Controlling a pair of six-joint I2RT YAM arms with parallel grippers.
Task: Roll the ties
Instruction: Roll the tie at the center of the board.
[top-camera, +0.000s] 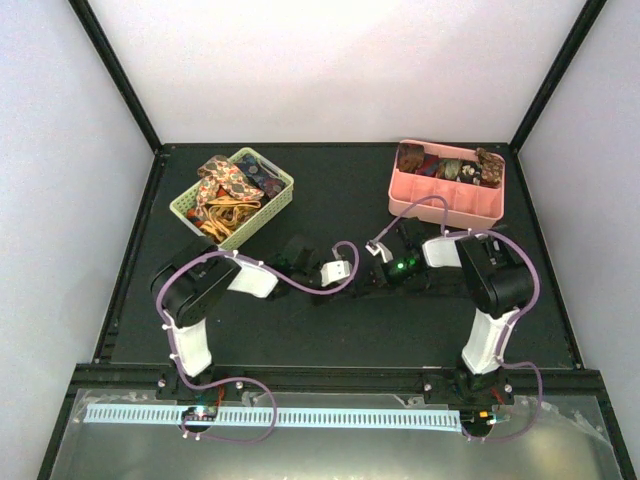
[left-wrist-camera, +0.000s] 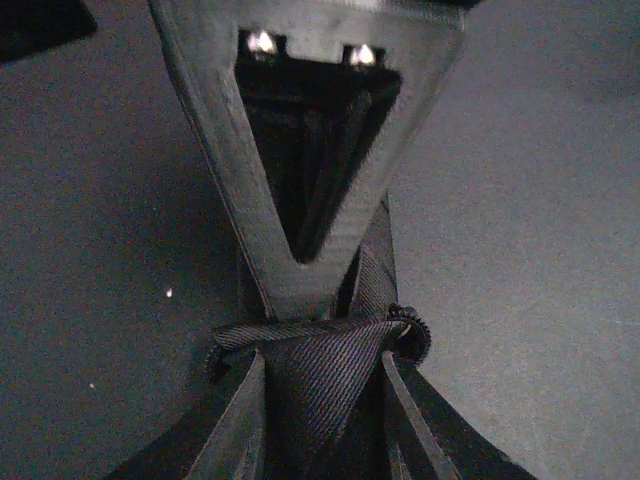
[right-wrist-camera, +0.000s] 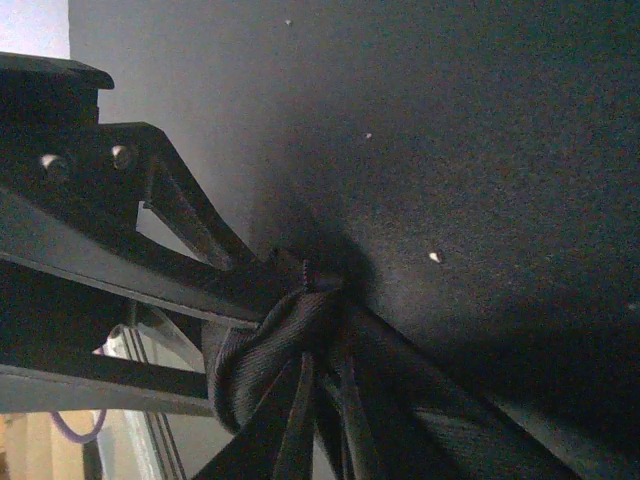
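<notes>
A dark twill tie (left-wrist-camera: 318, 375) is partly coiled between my two grippers, which meet at the middle of the black table (top-camera: 300, 320). My left gripper (left-wrist-camera: 322, 362) is shut on it, with fabric bunched between its fingers (left-wrist-camera: 245, 410). My right gripper (right-wrist-camera: 325, 352) is shut on the same tie (right-wrist-camera: 255, 350) from the opposite side, and its V-shaped tip shows in the left wrist view (left-wrist-camera: 300, 265). In the top view the left gripper (top-camera: 355, 274) and right gripper (top-camera: 378, 274) nearly touch, and the tie is barely visible there.
A green basket (top-camera: 275, 203) of loose patterned ties (top-camera: 225, 190) stands at the back left. A pink tray (top-camera: 440, 205) with several rolled ties (top-camera: 450, 165) stands at the back right. Purple cables (top-camera: 300, 285) loop over the arms.
</notes>
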